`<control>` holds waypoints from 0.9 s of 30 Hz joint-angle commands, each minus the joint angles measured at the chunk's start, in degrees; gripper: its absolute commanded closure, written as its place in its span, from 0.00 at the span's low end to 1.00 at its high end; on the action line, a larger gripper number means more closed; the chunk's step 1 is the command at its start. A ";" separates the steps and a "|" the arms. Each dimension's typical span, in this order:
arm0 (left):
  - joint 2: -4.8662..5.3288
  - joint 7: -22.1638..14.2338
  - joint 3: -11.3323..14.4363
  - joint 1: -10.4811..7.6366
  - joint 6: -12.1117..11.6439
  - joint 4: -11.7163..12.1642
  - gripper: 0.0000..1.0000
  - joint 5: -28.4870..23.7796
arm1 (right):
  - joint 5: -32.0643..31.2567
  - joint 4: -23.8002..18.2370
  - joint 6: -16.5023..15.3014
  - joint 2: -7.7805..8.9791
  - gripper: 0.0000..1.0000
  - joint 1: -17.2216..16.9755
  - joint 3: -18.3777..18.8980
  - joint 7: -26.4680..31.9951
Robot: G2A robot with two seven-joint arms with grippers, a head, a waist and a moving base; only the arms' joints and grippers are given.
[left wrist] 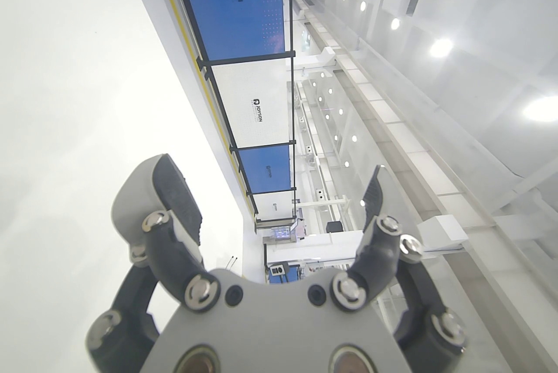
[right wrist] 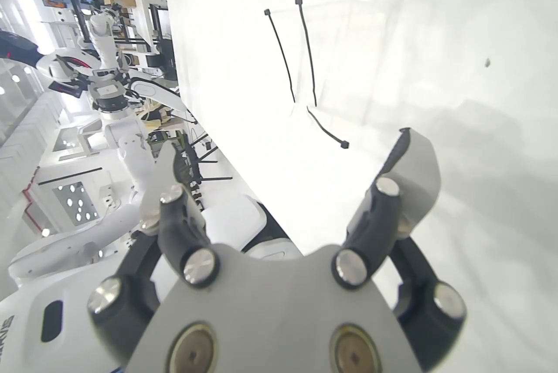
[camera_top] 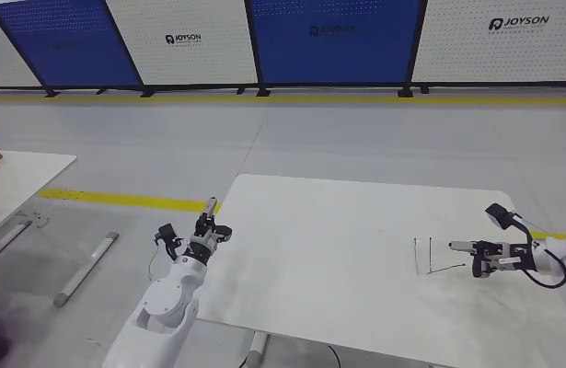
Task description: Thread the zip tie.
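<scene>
Now, right gripper (right wrist: 287, 148) hangs spread, empty, just beside the zip ties (right wrist: 307, 52); left gripper (left wrist: 272, 169), spread too, well apart from them. I'd pinch the nearest tie (right wrist: 323, 129) mid-strap.

My arms (camera_top: 167, 308): white, smooth shells; black cable (camera_top: 559, 282) at right wrist. Left tool (left wrist: 274, 165), right tool (right wrist: 287, 139): grey plate (left wrist: 270, 322), black links (left wrist: 174, 252), silver screws (left wrist: 201, 292), ribbed black pads (left wrist: 178, 191).

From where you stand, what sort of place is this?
Likely a robot test hall or factory lab: blue and white partition panels, a yellow line on the grey floor, and a white table holding three zip ties.
</scene>
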 commanded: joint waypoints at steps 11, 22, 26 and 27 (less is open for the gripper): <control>0.00 0.00 0.00 0.00 0.00 0.00 0.00 0.00 | -4.13 -1.12 -2.95 -0.50 0.00 -0.70 -1.38 -1.67; 0.00 0.00 0.00 0.00 0.00 0.00 0.00 0.00 | -2.91 -1.18 -3.39 -0.44 0.00 -1.80 -0.77 -3.07; 0.00 0.00 0.00 0.00 0.00 0.00 0.00 0.00 | -2.32 -0.90 -2.37 -0.17 0.00 -2.36 0.28 -4.77; 0.00 0.00 0.00 0.00 0.00 0.00 0.00 0.00 | -2.57 -0.90 -1.85 -0.14 0.00 -2.41 0.36 -5.22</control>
